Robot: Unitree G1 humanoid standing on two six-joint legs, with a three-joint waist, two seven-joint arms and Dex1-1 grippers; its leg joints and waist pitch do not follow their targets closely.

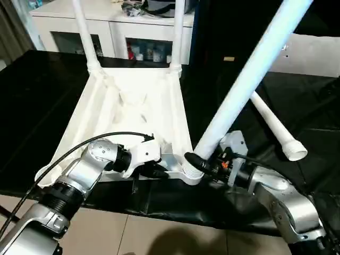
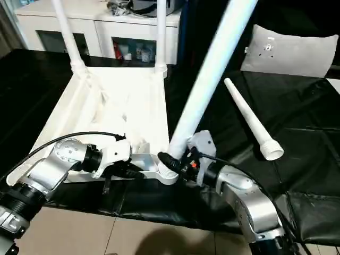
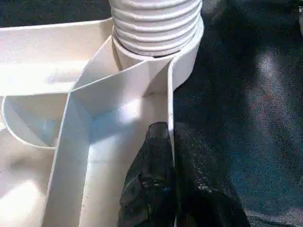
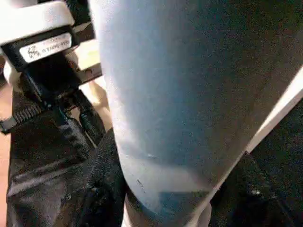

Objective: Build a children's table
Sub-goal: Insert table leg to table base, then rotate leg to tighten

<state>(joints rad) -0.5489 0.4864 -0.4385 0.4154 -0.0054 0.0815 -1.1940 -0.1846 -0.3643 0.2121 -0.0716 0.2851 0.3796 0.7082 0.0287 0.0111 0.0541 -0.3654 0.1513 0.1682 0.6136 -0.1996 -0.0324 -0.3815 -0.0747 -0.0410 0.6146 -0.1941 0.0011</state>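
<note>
The white tabletop lies underside up on black cloth. Two white legs stand in its far corner sockets. A third leg leans up to the right, its ribbed end seated in the near right socket. My right gripper is shut on this leg just above the socket. My left gripper is shut on the tabletop's near rim beside that corner, one black finger inside the wall, the other outside. A fourth leg lies loose on the cloth to the right.
A white cabinet with glass doors stands behind the work. A flat grey-white cushion-like panel rests at the back right. The black cloth ends near me, with tan floor below its edge.
</note>
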